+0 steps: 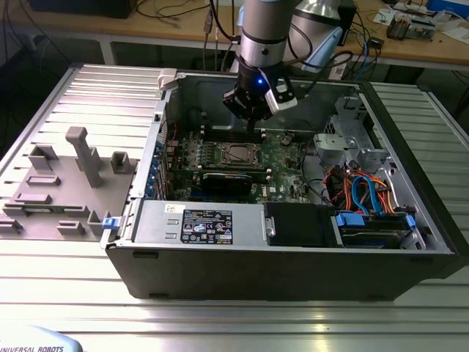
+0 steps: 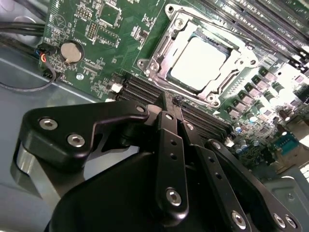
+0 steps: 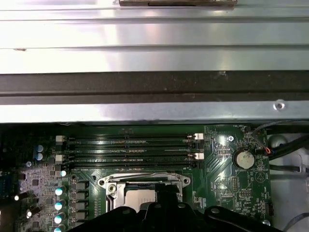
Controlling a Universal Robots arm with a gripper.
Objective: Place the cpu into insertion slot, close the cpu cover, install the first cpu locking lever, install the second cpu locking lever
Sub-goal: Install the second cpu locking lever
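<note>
Ribbed metal table (image 1: 242, 323) carries open computer case (image 1: 293, 264), grey fixture (image 1: 66, 183).

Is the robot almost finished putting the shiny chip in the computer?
Partly. The dull silver square cpu already sits in the silver-rimmed insertion slot, and the thin silver cpu cover looks lowered around it. The black gripper, fingers together and empty, hovers just beside the socket. Whether both levers are latched, I cannot tell.
</note>
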